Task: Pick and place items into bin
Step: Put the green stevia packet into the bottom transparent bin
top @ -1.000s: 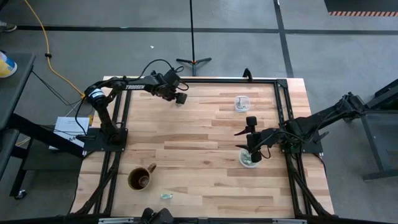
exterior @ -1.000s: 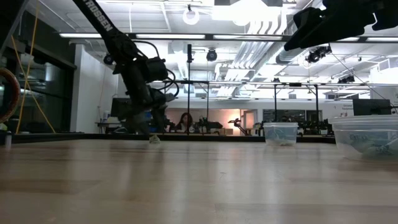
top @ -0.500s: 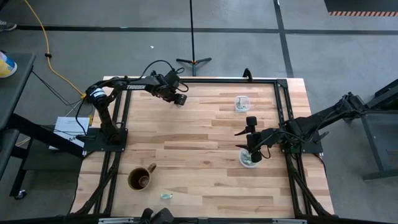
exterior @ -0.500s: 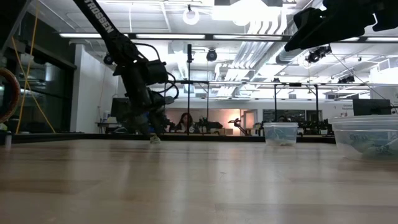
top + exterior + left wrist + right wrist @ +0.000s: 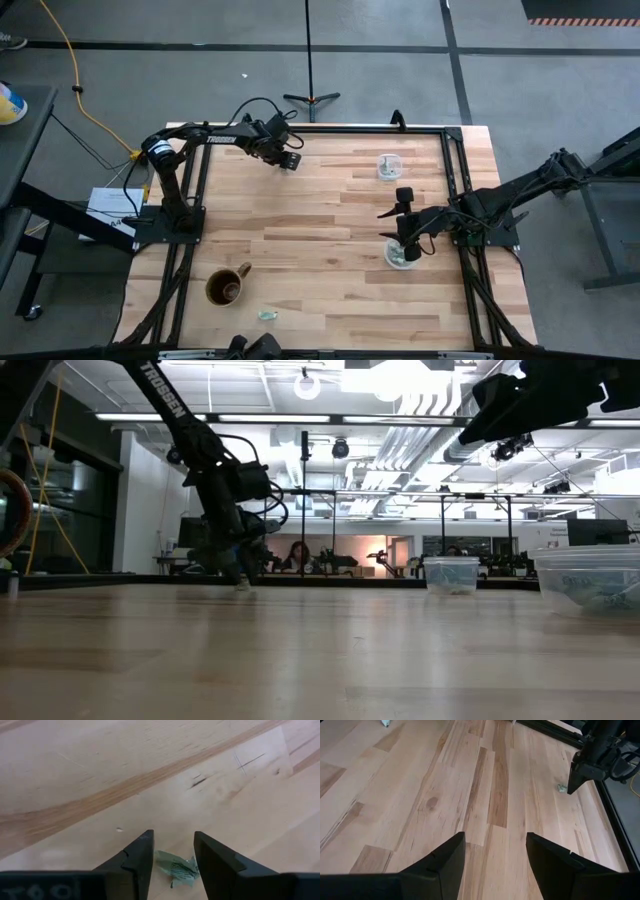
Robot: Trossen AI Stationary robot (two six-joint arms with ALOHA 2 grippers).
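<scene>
One tiny pale green-silver crumpled item [image 5: 176, 870] lies on the wood near the table's far left part. My left gripper [image 5: 173, 851] is low over it and open, with one finger on each side of the bit. The same item [image 5: 562, 787] shows beside that gripper in the right wrist view, and as a small item [image 5: 242, 586] in the low view. Another item [image 5: 267, 315] lies near the near edge. My right gripper [image 5: 405, 240] is open and waits above a clear bin [image 5: 402, 258] at the table's right.
A second clear bin [image 5: 388, 166] stands toward the far right. A brown mug [image 5: 226, 287] stands at the near left. Black frame rails [image 5: 452, 170] run along the table's sides. Bare wood lies between the two arms.
My left gripper has sunk a little toward the table over the bit at the far left. The bit has stayed where it was.
</scene>
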